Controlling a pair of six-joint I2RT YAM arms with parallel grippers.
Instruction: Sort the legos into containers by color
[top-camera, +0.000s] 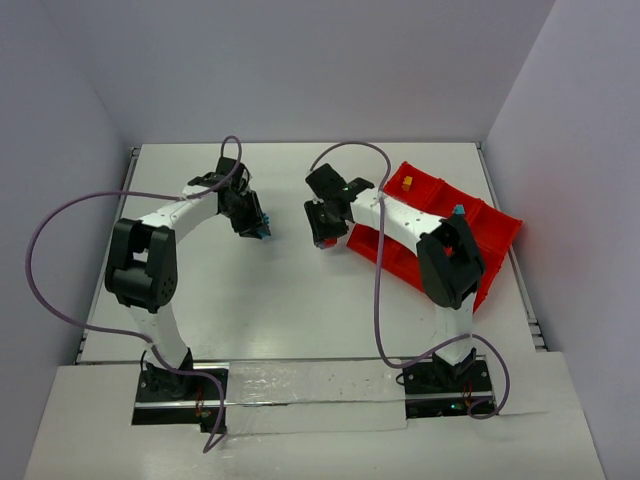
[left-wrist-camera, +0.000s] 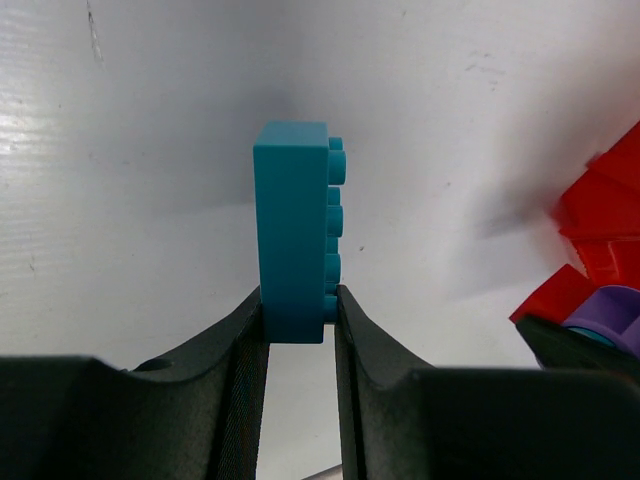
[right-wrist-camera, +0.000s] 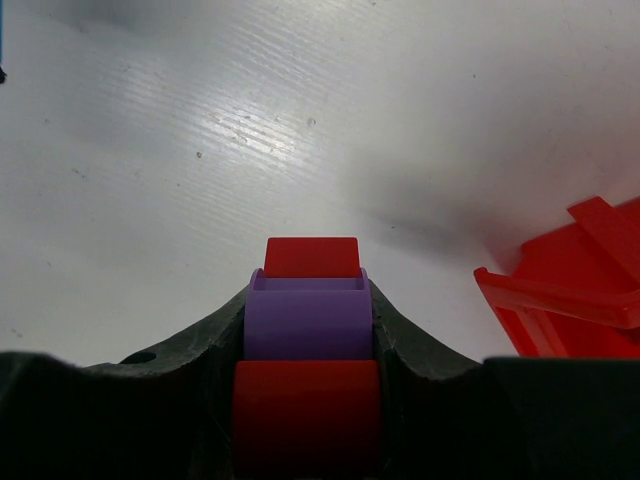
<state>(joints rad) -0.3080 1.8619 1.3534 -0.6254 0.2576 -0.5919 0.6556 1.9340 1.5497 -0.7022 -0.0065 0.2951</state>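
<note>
In the left wrist view a teal brick (left-wrist-camera: 292, 230) is held by its near end between the two dark fingers of the left claw (left-wrist-camera: 298, 312). Most of the brick stands out beyond the fingertips, and its studs are turned to the right side of the picture. The left claw is closed to a narrow gap on this brick, and nothing else is touched by it. In the right wrist view a rounded purple piece (right-wrist-camera: 308, 322) is gripped between the fingers of the right claw (right-wrist-camera: 308, 300), which is closed on it less narrowly. One red brick (right-wrist-camera: 306, 415) is seen just before the purple piece, deeper inside the claw, and a second red brick (right-wrist-camera: 311, 257) just beyond it, at the fingertips. Whether these three pieces are joined together cannot be told. Beyond both claws a white tabletop (top-camera: 290, 300) is seen, marked with fine scratches, and soft shadows are thrown on it. From above, the two claws are found near the middle of the tabletop, near each other but apart. The red tray (top-camera: 492, 232) is placed at the right side, turned diagonally, and the right claw is just beside its left edge. A small orange-yellow piece (top-camera: 407, 183) is lying in the far corner compartment of the tray. The tabletop is enclosed at the far side and at both sides by plain pale grey walls (top-camera: 300, 70).
</note>
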